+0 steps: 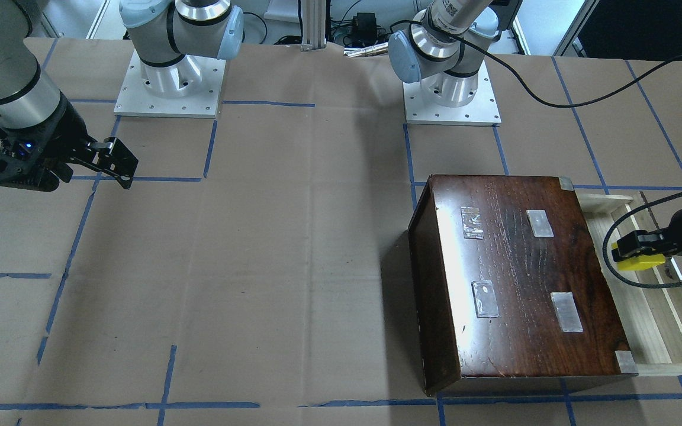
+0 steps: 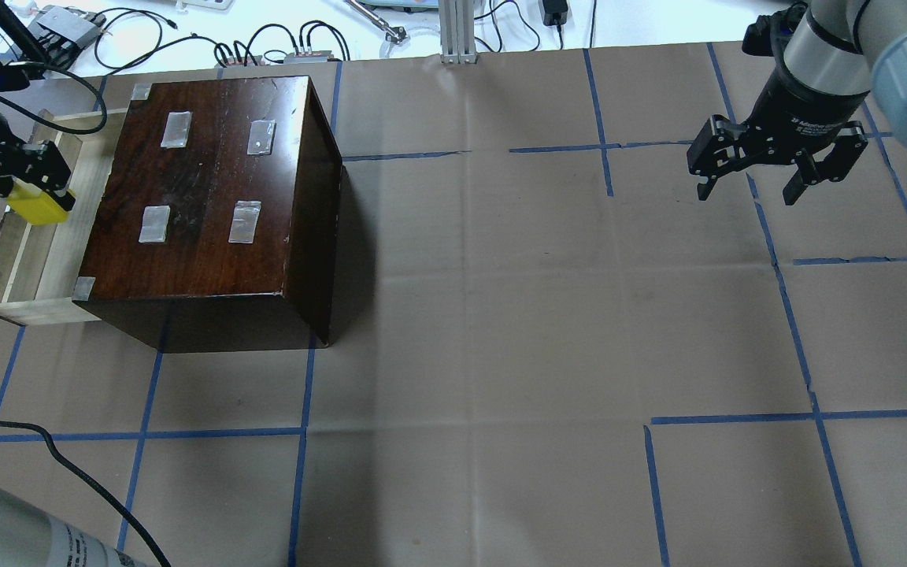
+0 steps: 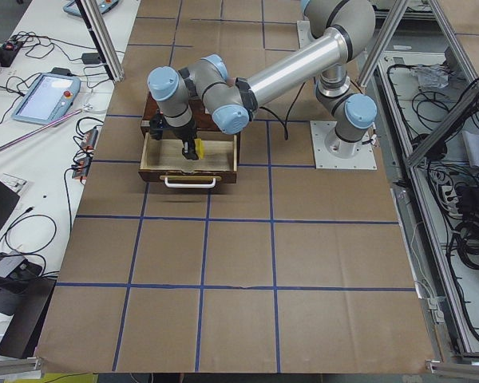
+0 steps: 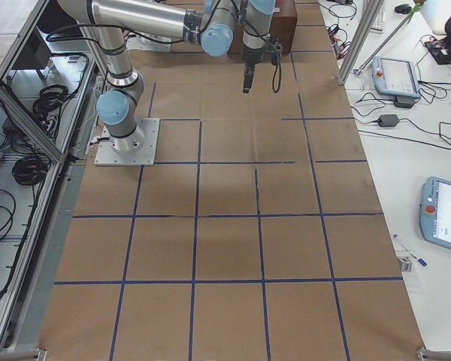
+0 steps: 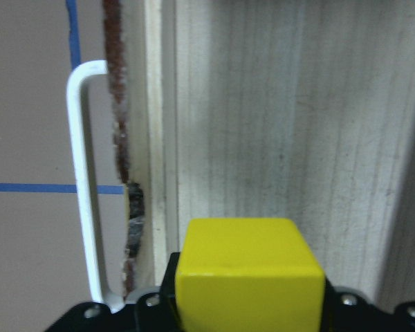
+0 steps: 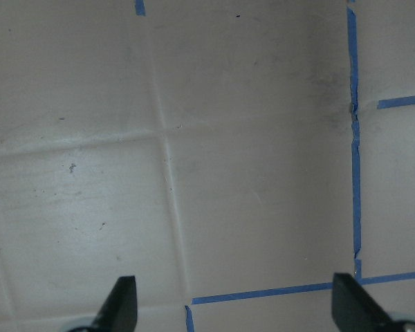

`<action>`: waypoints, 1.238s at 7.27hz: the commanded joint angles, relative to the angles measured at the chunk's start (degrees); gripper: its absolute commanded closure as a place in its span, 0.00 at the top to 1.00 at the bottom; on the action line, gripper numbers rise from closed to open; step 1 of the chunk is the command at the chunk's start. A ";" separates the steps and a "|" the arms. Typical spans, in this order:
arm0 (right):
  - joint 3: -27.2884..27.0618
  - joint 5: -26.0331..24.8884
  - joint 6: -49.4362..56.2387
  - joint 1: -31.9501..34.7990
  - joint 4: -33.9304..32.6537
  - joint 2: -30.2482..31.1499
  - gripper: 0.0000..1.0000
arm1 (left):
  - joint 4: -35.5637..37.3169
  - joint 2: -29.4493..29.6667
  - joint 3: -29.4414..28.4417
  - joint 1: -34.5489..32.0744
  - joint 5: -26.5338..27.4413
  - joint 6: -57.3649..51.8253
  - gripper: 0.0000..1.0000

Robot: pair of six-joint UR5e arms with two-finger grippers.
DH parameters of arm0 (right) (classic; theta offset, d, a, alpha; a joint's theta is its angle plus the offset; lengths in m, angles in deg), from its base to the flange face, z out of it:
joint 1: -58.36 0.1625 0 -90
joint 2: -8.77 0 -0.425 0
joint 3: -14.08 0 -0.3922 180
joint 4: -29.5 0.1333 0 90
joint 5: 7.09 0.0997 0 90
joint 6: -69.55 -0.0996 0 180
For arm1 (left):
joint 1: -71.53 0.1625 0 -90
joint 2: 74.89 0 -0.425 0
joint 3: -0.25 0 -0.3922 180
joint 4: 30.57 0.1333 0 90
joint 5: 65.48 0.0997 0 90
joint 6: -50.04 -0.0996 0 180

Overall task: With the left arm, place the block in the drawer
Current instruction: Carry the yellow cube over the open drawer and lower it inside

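Observation:
The yellow block (image 1: 642, 260) is held in my left gripper (image 1: 634, 251), which is shut on it above the open drawer (image 1: 666, 331). The overhead view shows the block (image 2: 38, 205) over the pale wood drawer (image 2: 9, 268), which is pulled out of the dark-brown box (image 2: 209, 197). In the left wrist view the block (image 5: 249, 277) hangs over the drawer floor (image 5: 290, 124), with the white pull (image 5: 83, 180) at left. My right gripper (image 2: 768, 177) is open and empty, far from the box, over bare paper (image 6: 228, 173).
The table is covered in brown paper with blue tape lines (image 2: 304, 431). A black cable (image 1: 613, 260) loops by the left gripper. Both arm bases (image 1: 169, 83) stand at the robot's side. Cables and devices (image 2: 68, 31) lie beyond the far edge.

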 commanded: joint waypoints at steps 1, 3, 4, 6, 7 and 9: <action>0.00 0.00 0.09 0.00 0.00 0.00 1.00 | 2.21 0.59 1.68 -0.34 -0.11 1.18 0.08; 0.09 0.00 0.09 0.00 0.00 0.00 1.00 | 2.66 2.08 1.24 -0.34 -0.19 1.27 0.08; 0.00 0.00 0.09 0.00 0.00 0.00 1.00 | 2.66 2.17 1.50 -0.34 -0.11 1.27 0.11; 0.00 0.00 0.09 0.00 0.00 0.00 1.00 | 2.92 2.52 1.41 -0.34 0.16 1.10 0.47; 0.09 0.00 0.09 0.00 0.00 0.00 1.00 | 2.92 2.61 1.41 -0.25 0.24 1.01 0.54; 0.00 0.00 0.09 0.00 0.00 0.00 1.00 | 2.92 3.05 1.07 -0.34 -0.01 1.18 0.72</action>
